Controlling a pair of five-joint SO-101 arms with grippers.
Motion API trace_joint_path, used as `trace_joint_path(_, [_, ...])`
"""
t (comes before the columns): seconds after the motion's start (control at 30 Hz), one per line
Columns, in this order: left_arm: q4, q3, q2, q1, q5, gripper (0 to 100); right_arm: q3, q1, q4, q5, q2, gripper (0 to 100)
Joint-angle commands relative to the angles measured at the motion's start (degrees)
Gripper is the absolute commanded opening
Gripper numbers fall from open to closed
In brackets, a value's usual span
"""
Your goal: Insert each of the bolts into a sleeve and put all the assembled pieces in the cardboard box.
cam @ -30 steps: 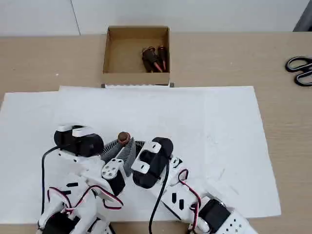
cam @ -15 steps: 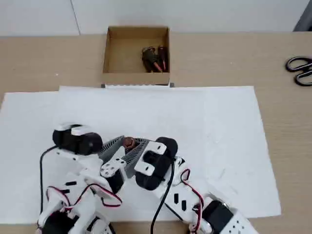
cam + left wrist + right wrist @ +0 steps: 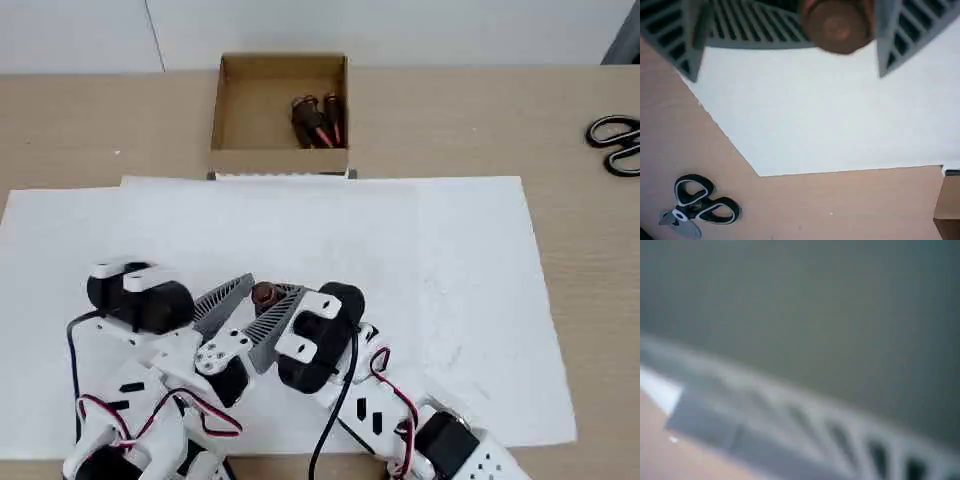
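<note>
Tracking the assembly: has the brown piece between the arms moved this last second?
Yes: the brown piece shifted slightly farther from the cardboard box and a little rightward in the high view.

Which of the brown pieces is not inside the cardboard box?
The lone brown piece over the white paper; the others lie together inside the cardboard box.

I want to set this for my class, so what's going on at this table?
The left gripper sits over the white paper sheet, fingers spread open around a brown round-headed piece. The right arm is close beside it; whether it holds the piece is unclear. A few dark assembled pieces already lie in the open cardboard box.
</note>
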Motion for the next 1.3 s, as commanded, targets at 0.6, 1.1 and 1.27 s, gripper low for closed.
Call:
trace_joint_path(0.6, [0.0, -2.2, 0.0, -21.7, -9.2, 0, -2.2, 3.3, -1.3, 0.4, -0.5, 0.4])
trace_joint_path(1.1, [-0.1, 19.8, 0.0, -28.4, -16.1, 1, 3.4, 14.8, -13.1, 0.9, 0.1, 0.4])
trace_joint_path(1.27, [-0.1, 23.5, 0.0, -28.5, -16.1, 1, 2.8, 18.5, -16.8, 6.9, 0.2, 0.4])
